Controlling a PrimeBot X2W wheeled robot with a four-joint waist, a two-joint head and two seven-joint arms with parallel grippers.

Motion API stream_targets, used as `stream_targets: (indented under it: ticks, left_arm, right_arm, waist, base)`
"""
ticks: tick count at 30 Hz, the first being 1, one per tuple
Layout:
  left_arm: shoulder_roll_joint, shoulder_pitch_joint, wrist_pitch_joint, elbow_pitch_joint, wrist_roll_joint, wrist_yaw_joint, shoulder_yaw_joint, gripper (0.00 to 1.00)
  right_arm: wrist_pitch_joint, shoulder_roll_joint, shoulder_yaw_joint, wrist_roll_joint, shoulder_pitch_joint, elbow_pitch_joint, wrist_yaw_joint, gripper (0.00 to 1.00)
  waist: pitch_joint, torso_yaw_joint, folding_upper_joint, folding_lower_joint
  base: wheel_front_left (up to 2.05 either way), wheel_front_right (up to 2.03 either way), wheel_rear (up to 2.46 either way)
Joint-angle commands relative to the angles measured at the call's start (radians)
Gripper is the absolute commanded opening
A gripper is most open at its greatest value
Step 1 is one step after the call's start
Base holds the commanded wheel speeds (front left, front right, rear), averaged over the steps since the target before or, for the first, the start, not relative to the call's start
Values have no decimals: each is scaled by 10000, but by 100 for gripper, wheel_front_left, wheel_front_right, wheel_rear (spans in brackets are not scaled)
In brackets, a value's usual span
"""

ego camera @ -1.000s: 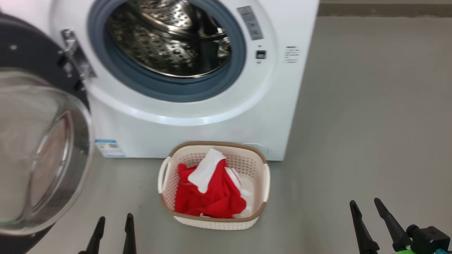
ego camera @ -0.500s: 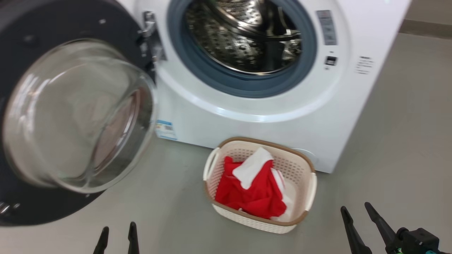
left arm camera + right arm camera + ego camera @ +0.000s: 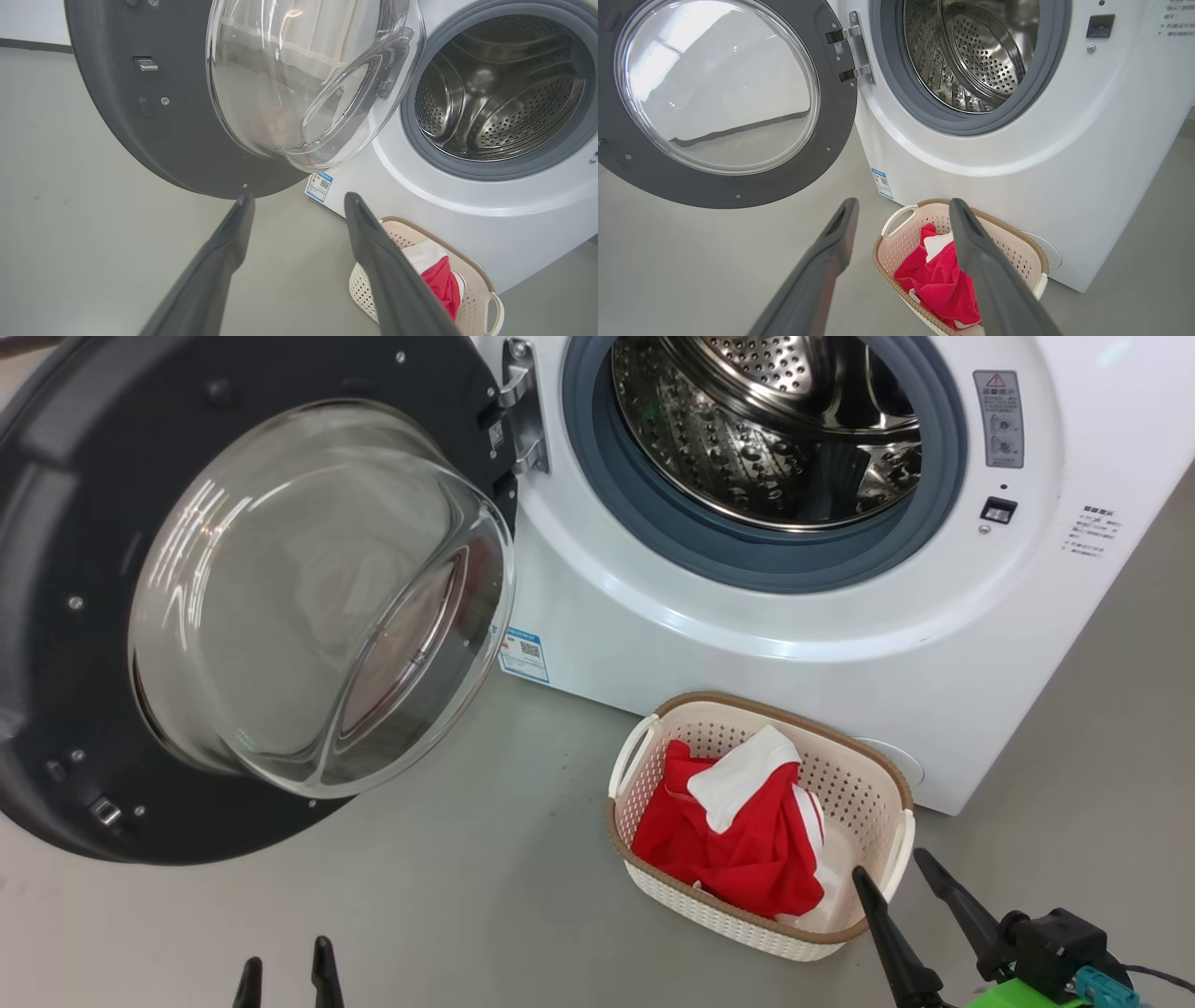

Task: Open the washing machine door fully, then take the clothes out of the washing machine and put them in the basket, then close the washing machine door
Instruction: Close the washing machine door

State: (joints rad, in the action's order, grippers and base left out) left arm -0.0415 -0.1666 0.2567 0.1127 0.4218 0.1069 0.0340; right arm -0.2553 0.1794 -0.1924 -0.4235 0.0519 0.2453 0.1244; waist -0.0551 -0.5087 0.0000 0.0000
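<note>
The washing machine stands with its door swung wide open to the left, its glass bowl bulging toward me. The steel drum shows no fabric inside. Red clothes with white trim lie in the cream basket on the floor in front of the machine. My left gripper is open at the bottom left, below the door, holding nothing. My right gripper is open at the basket's right rim, also with nothing in it. The left wrist view shows the door just ahead of the left gripper.
Grey floor lies between the door and the basket. The open door reaches far out over the floor on the left. A blue label marks the machine's lower front. More floor runs along the machine's right side.
The camera has swung left, so the whole scene shifted right and the door came fully into view. The right gripper now sits nearer the basket's right rim. Both grippers stay open.
</note>
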Motion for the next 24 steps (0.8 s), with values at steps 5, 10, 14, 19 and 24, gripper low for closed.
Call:
stream_targets:
  ticks: [5, 10, 14, 19, 24]
  left_arm:
    - [-87, 11, 51, -353, 153, 180, -329, 100]
    - [-87, 124, 51, -473, 203, 104, -400, 17]
    - [-87, 421, 51, -922, 181, -5, -755, 0]
    - [-87, 1434, 51, -2385, -485, -456, -2129, 0]
    - [-93, 2938, 51, -3588, -1481, -1367, -3743, 0]
  right_arm:
    - [-65, 187, -387, -127, -424, -118, 63, 100]
    - [-65, 160, -413, -167, -407, -103, 63, 100]
    - [-65, 106, -389, -155, -386, -108, 63, 100]
    - [-65, -16, -212, -124, -260, -154, 63, 100]
    - [-65, -145, -79, -83, -63, -183, 63, 100]
  waist:
    - [-19, -35, 0, 0]
    - [26, -17, 0, 0]
    - [24, -5, 0, 0]
    - [-2, 18, 0, 0]
    - [-22, 40, 0, 0]
  base:
    - [0, 0, 0]
    - [0, 0, 0]
    - [0, 0, 0]
    - [0, 0, 0]
    - [0, 0, 0]
